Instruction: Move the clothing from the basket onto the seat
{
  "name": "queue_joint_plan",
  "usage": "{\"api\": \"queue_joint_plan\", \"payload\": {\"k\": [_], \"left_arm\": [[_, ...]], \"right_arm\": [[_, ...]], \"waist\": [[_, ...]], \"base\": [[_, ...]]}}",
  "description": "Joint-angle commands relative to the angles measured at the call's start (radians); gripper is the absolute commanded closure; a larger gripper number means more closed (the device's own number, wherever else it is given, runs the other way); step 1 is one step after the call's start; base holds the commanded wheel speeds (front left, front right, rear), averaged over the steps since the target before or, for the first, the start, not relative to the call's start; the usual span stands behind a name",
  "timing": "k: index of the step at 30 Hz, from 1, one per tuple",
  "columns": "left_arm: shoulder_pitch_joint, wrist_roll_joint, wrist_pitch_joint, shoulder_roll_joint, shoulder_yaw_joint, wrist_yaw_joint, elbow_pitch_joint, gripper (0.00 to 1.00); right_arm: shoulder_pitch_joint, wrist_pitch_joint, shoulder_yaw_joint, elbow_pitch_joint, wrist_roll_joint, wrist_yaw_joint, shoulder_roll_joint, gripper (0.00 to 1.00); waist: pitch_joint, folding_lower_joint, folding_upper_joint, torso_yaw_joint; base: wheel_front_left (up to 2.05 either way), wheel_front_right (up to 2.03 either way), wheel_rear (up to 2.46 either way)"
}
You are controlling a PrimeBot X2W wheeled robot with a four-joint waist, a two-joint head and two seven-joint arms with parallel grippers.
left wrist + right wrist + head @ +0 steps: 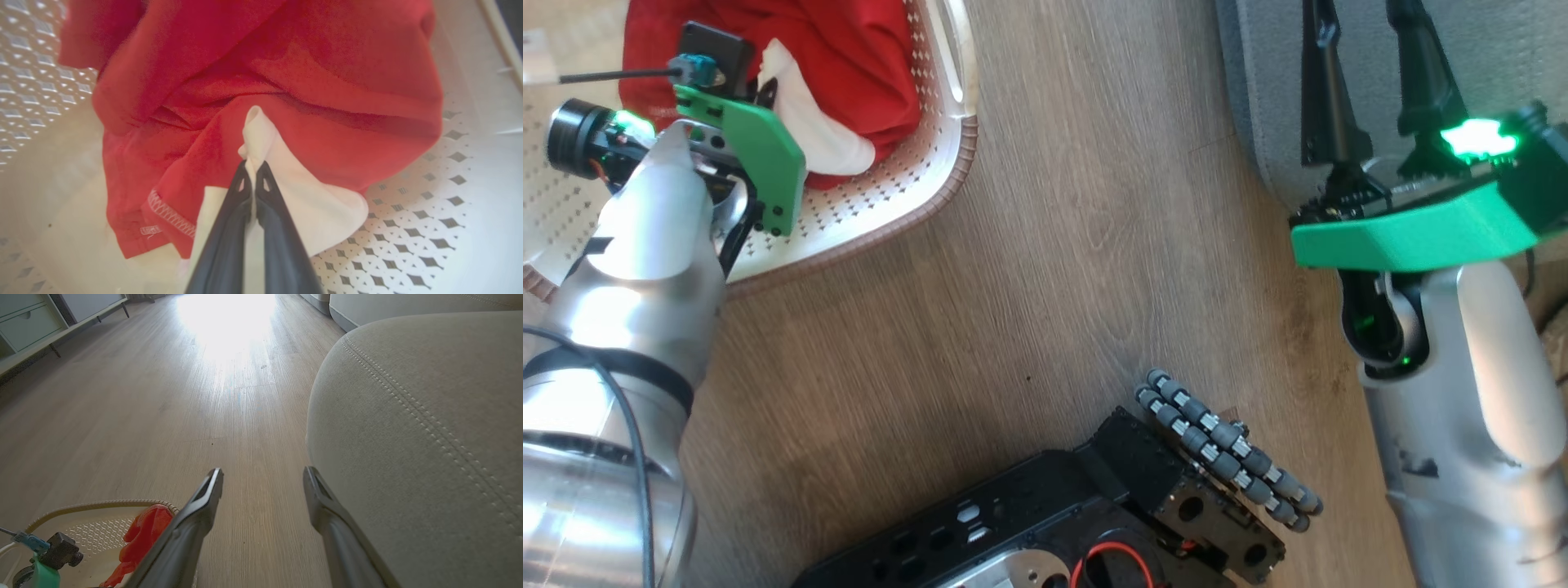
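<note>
Now my left gripper (253, 169) clamped on white fold of clothing (286, 73), red clothing under tips; my right gripper (263, 477) spread wide, empty, seat (408, 416) just beside one finger.

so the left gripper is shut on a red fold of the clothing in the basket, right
Not the red: the left gripper is shut on a white fold of the clothing in the basket, as the left wrist view shows.
</note>
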Motion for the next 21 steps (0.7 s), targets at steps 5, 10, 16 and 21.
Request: {"api": "queue_joint_plan", "payload": {"k": [5, 10, 16, 21], "left_arm": [[0.013, -0.040, -0.070, 0.015, 0.033, -0.006, -0.023, 1.00], [0.044, -0.071, -0.105, -0.036, 0.037, -0.013, -0.046, 1.00], [0.090, -0.105, -0.123, -0.067, 0.041, -0.017, -0.090, 1.00], [0.156, -0.139, -0.126, -0.079, 0.055, -0.019, -0.173, 1.00]], "right_arm": [[-0.023, -0.006, 0.020, 0.001, -0.030, 0.000, 0.001, 0.00], [-0.023, -0.006, -0.004, 0.029, -0.098, 0.000, 0.001, 0.00], [-0.013, -0.006, -0.022, 0.061, -0.159, 0.000, 0.001, 0.00], [0.011, -0.006, -0.036, 0.094, -0.204, 0.000, 0.001, 0.00]], "waist": [[-0.067, 0.0000, 0.0000, 0.027], [-0.154, 0.0000, 0.0000, 0.115], [-0.247, 0.0000, 0.0000, 0.190], [-0.347, 0.0000, 0.0000, 0.250]], "base": [[0.00, 0.00, 0.00], [0.00, 0.00, 0.00], [0.00, 0.00, 0.00], [0.00, 0.00, 0.00]]}}
